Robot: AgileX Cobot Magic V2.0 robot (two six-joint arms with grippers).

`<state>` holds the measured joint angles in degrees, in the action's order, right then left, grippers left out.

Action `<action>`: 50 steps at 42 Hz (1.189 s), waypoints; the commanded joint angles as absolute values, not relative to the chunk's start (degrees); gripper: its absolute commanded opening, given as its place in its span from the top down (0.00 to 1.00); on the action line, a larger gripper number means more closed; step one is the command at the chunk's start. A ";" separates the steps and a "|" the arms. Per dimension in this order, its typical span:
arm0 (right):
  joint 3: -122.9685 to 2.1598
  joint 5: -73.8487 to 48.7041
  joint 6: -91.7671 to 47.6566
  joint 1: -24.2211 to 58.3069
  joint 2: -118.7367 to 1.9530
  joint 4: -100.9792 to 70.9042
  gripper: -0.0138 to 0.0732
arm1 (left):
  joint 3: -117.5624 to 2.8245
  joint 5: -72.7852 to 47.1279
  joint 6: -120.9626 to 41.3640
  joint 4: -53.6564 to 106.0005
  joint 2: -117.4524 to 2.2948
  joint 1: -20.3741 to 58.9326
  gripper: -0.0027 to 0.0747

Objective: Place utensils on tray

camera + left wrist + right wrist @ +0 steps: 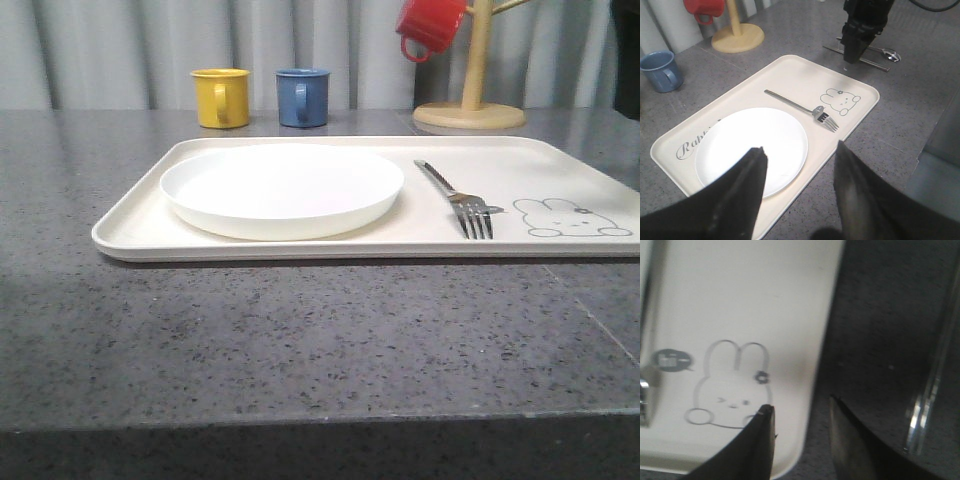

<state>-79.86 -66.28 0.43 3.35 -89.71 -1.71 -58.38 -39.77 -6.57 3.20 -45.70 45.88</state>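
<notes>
front view: the tray (300,250) is seen lying flat on the grey table (300,360), long side toward the camera. the plate (282,190) is seated on the tray's left half. the fork (455,197) is laid on the tray to the right of the plate, tines toward the near edge, just left of the printed rabbit face (570,218). these two items are judged as placed.

left wrist view: the chopsticks (860,57) and the spoon (890,55) are noted on the bare table beyond the tray's rabbit end, off the tray, lying close together. these are judged as still to be moved. the right gripper (849,62) is seen hanging above the table between the tray edge and the chopsticks; its jaws appear close together from this angle. the left gripper (800,190) is held above the near side of the tray with its fingers spread wide and nothing between them.

right wrist view: the right gripper's fingers (765,440) are seen parted with a clear gap, straddling the tray rim near the rabbit drawing; nothing is held. a blurred shiny strip at the right, probably the chopsticks (927,405), is recorded on the table, apart from the fingers.

progress estimate: roughly half done. remaining: chopsticks and spoon to be picked up and set on the free tray area between fork and rim. background items (yellow mug (221,97), blue mug (301,97), red mug (430,27) on the wooden stand (470,110)) are not part of the job.
</notes>
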 commanded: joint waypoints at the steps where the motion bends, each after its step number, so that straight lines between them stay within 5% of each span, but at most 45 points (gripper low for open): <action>1: -79.51 -65.53 -3.16 -0.80 -86.98 -1.95 0.50 | -59.80 -35.31 -5.86 3.43 -45.71 46.31 0.56; 14: -78.91 -65.28 -6.19 -10.85 -86.98 -2.16 0.50 | -59.80 -35.31 -5.86 3.43 -45.71 46.31 0.56; 50: -78.91 -62.81 -8.48 -11.33 -98.36 -3.73 0.50 | -59.80 -35.31 -5.86 3.43 -45.71 46.31 0.56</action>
